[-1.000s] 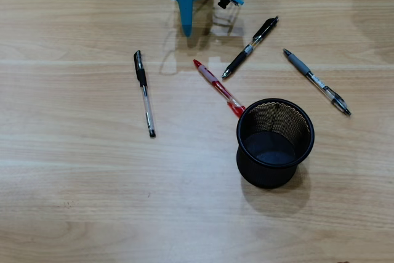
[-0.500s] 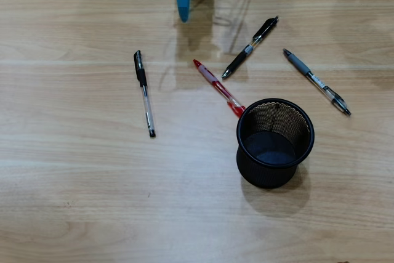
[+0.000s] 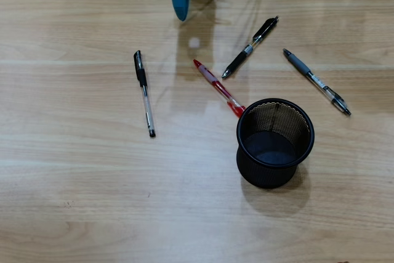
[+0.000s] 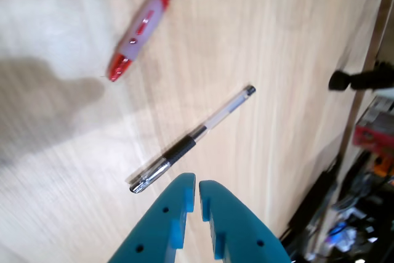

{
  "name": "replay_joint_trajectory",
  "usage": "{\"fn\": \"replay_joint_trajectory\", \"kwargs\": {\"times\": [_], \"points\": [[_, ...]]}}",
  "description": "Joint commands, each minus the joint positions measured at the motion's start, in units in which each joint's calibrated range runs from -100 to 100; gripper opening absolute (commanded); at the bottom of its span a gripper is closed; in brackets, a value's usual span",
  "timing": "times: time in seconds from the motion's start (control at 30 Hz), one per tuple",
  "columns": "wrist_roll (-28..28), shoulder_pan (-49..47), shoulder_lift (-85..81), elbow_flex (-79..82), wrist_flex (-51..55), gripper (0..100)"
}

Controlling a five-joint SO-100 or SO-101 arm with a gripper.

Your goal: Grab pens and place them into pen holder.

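In the wrist view the gripper [image 4: 197,184] hangs slightly open and empty just above the clear pen [image 4: 191,141] — likely lining up on it. Beyond lies the red pen [image 4: 143,24]; the pen holder [image 3: 275,143] stands upright farther off, ready.

Overhead view evenly bright and sharp, warm indoor light on the wooden table [image 3: 92,183]; soft shadow cast toward lower right of the pen holder [image 3: 275,141], faint doubled shadows and a small glare spot below the gripper [image 3: 180,14]. Wrist view softer, slightly motion-blurred, with a broad grey shadow at left; right-edge background clutter dim and out of focus.
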Motion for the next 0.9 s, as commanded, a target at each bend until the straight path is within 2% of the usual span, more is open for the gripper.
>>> {"fn": "replay_joint_trajectory", "kwargs": {"times": [0.0,0.23,0.33,0.43,0.63,0.87], "points": [[-3.42,1.80,9.32,-11.59,-0.34,2],[-15.77,3.81,26.31,-29.96,0.39,2],[-22.00,4.73,30.89,-34.58,0.48,2],[-25.88,6.19,34.21,-36.84,3.58,2],[-26.61,9.94,39.81,-41.46,14.15,2],[-26.24,13.05,53.91,-54.31,20.71,2]]}}
